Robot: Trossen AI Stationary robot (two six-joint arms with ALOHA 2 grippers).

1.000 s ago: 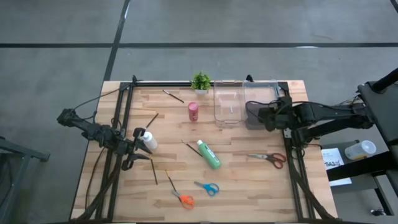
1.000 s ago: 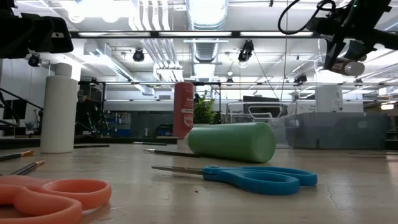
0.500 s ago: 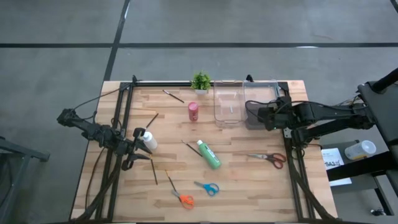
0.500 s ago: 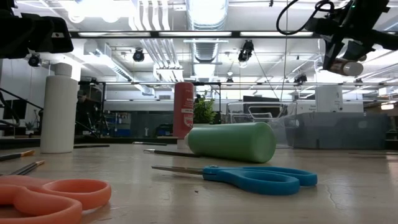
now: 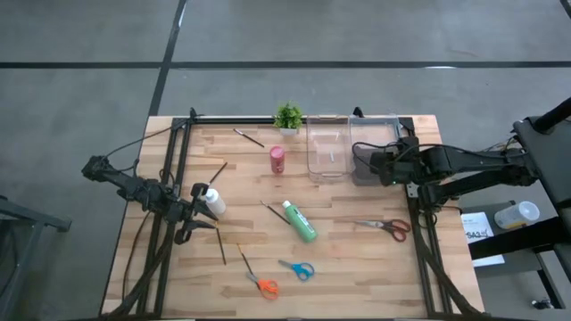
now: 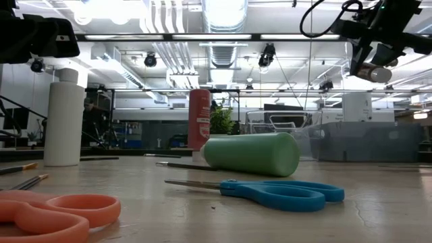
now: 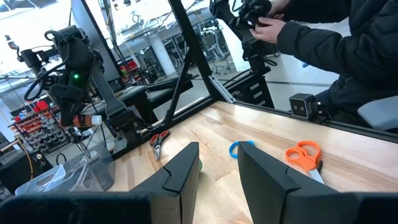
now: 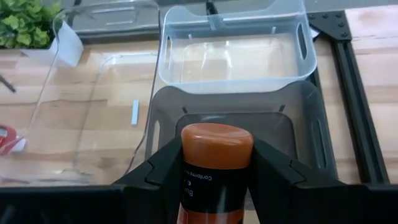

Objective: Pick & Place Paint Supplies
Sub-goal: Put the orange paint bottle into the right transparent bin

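I had the right gripper [image 8: 214, 177] clamped around the brown paint bottle [image 8: 216, 163] near its base, above the grey bin [image 8: 311, 134]; it looked light, rigid, slightly slick.

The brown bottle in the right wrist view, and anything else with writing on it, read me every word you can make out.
Brown bottle held in the right gripper: white print, upside down and cut off: "Bu…", "Conforma…".
Pink-red bottle: label print, blurred.
White paper beside the table: dark print, unreadable.
Nothing else legible.

Grey bin [image 8: 230, 134]: open and unobstructed beneath the brown bottle [image 8: 216, 163]
Table centre: green bottle [image 5: 301, 221] and blue scissors [image 5: 298, 268] in the way
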